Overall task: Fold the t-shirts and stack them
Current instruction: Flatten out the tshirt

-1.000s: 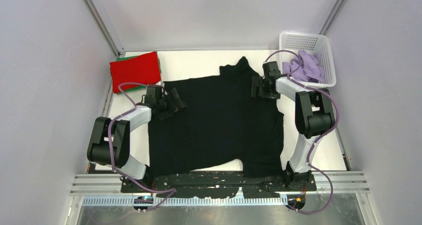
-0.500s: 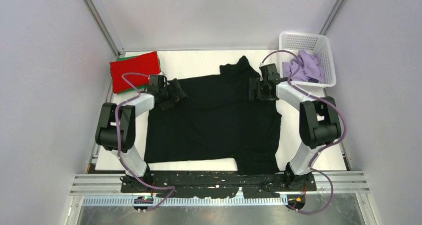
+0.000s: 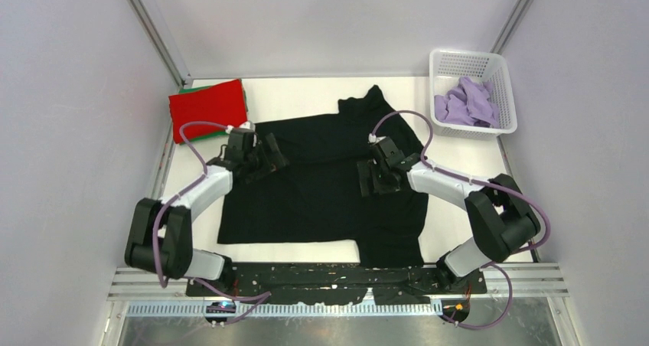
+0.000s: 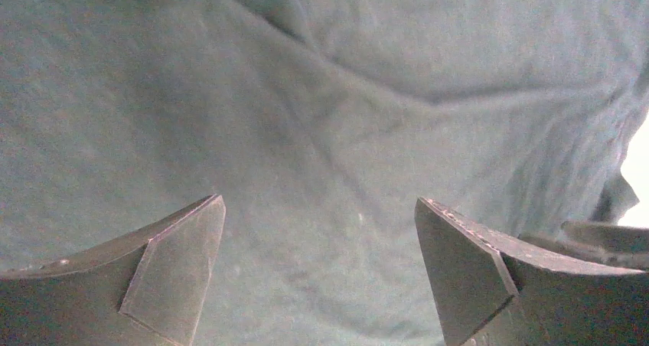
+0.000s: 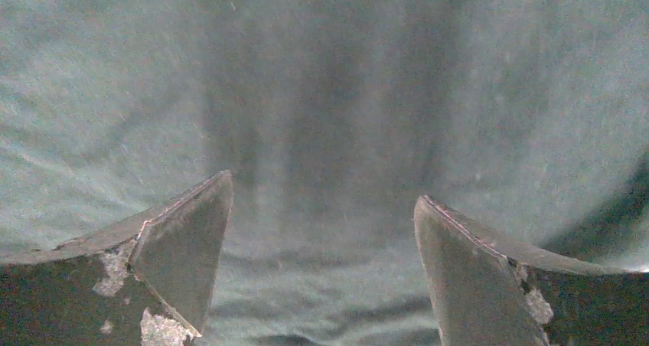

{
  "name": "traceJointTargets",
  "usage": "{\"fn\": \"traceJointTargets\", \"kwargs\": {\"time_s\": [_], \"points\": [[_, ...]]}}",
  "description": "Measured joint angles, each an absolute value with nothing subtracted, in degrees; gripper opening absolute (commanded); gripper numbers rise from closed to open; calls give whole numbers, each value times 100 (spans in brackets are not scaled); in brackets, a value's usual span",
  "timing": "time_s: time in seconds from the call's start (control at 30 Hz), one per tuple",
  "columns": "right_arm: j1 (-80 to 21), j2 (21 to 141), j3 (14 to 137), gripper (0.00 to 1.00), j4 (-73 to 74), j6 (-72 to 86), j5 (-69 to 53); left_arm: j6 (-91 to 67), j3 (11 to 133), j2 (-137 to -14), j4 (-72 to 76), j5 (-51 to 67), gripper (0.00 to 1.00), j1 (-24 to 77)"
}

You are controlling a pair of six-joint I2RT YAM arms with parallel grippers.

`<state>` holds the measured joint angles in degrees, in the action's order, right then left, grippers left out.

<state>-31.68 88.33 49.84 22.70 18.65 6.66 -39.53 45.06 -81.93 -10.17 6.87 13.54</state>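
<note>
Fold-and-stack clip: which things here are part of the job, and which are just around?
Job:
black shirt, spread flat
red shirt, folded, on the green shirt
lavender shirt, crumpled in the basket

Just around:
basket
table

- spread t-shirt (image 3: 321, 185) lies flat mid-table (image 3: 306, 93)
- folded t-shirts (image 3: 208, 110) sit far left — just behind its hem
- basket (image 3: 468, 53) far right, crumpled t-shirt (image 3: 465, 105) inside
</note>
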Motion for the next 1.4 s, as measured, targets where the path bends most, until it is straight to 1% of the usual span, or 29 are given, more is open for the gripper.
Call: {"fn": "traceJointTargets", "kwargs": {"time_s": [0.07, 0.13, 0.27, 0.43, 0.57, 0.83, 1.03, 1.2, 1.3, 1.4], "points": [[-3218, 8604, 4698, 95, 2292, 2045, 635, -4047, 4215, -7824, -1031, 495, 100, 1695], [-3212, 8418, 4510, 95, 2320, 2176, 628, -4160, 3994, -7717, -1024, 443, 100, 1968], [-3153, 8261, 4283, 95, 2311, 2381, 628, -4327, 3728, -8020, -996, 460, 100, 2252], [-2825, 8331, 4239, 95, 2117, 2486, 425, -4386, 4187, -8591, -711, 528, 99, 2237], [-2434, 8589, 4453, 95, 1944, 2530, 274, -4383, 4678, -9098, -676, 565, 100, 2237], [-1575, 9459, 5328, 95, 1662, 2563, -279, -4274, 5861, -10103, -867, 683, 100, 2016], [-1358, 10149, 6176, 95, 1691, 2550, -259, -3933, 6532, -10508, -1247, 718, 100, 1802], [-1337, 10066, 6322, 95, 1857, 2366, -154, -3712, 6364, -10103, -1457, 683, 100, 1787], [-1337, 9487, 6075, 95, 1844, 2224, -145, -3706, 5717, -9131, -1564, 593, 100, 1822], [-1337, 8466, 5588, 95, 1769, 2134, -139, -3769, 4976, -7953, -1796, 311, 100, 1931]]}}
